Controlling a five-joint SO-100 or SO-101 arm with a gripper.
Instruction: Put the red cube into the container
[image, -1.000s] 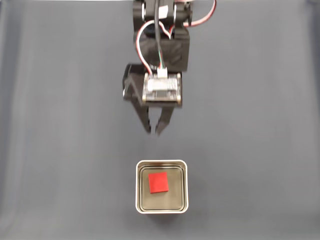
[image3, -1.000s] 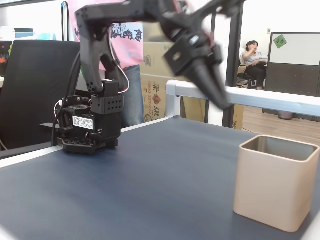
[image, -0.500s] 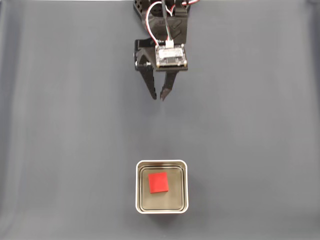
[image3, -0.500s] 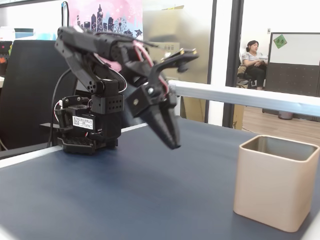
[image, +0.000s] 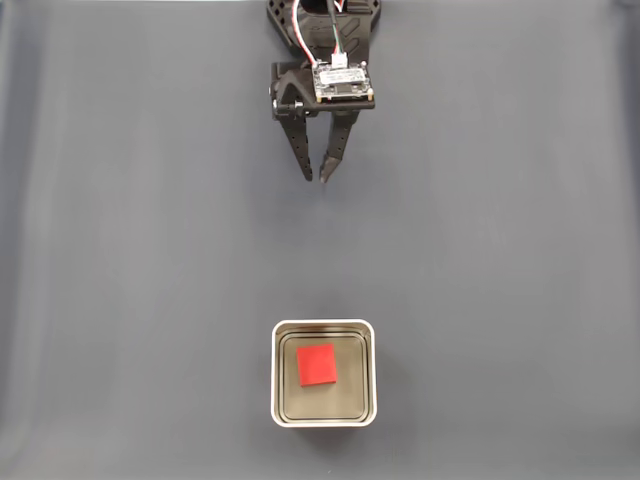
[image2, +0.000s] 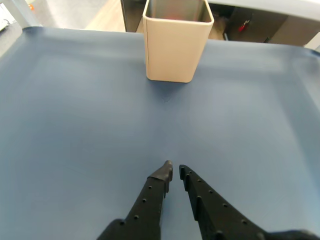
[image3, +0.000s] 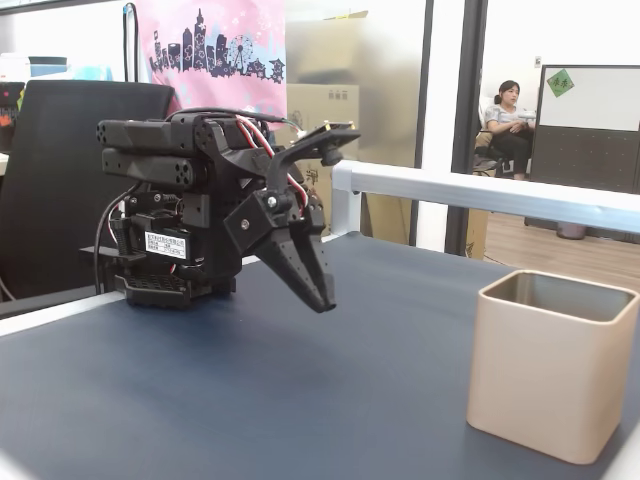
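Note:
The red cube (image: 318, 365) lies flat on the floor of the container (image: 323, 325), a square tin with a pale rim, near the bottom edge in a fixed view from above. The same container (image3: 545, 370) stands at the right in a fixed view from the side, where its wall hides the cube. In the wrist view the container (image2: 175, 50) stands far ahead at the top. My gripper (image: 317, 179) hangs well back from the tin near the arm's base, empty, its tips almost touching. It also shows as the gripper (image2: 175, 169) and the gripper (image3: 326, 303), pointing down above the mat.
A dark blue mat (image: 480, 250) covers the table. The arm's base (image3: 175, 255) sits at the table's far edge, with an aluminium rail (image3: 480, 192) behind it. A person (image3: 507, 115) sits in the background.
The arm has folded back toward its base and dropped lower, carrying the gripper further from the container. The red cube has stayed in the container.

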